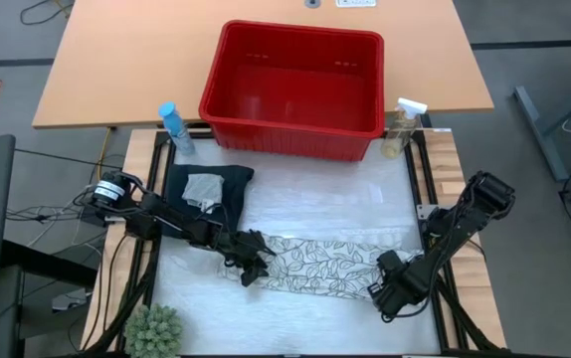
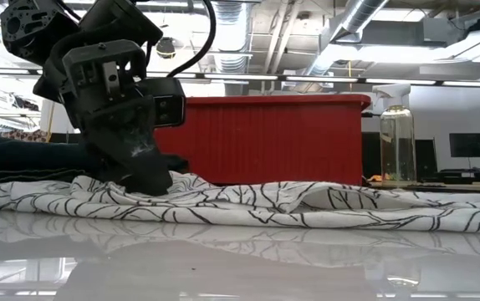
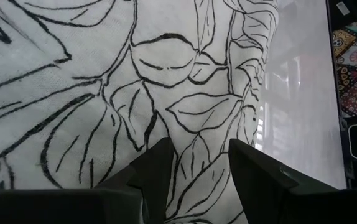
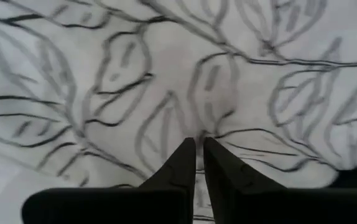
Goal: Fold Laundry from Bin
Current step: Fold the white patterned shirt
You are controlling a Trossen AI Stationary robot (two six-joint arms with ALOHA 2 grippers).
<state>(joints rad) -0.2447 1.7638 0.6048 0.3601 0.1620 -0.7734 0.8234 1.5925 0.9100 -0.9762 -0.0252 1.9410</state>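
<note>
Leaf-print cloth (image 1: 325, 267) flat; left pincer (image 1: 253, 261) parted on it, right pincer (image 1: 385, 290) nearly closed above it.

Even, bright overhead lighting in the high view; shadows are soft and short, and the glossy white table (image 1: 295, 194) carries pale streaks of glare. In the low view the light comes from ceiling fixtures and bright windows behind, so the arm (image 2: 110, 92) reads as a backlit silhouette, while the tabletop mirrors the white cloth with grey leaf print (image 2: 307, 209). The left wrist view is sharp, with a glare band on the table surface. The right wrist view is soft, possibly motion blur, its leaf lines smeared.
</note>
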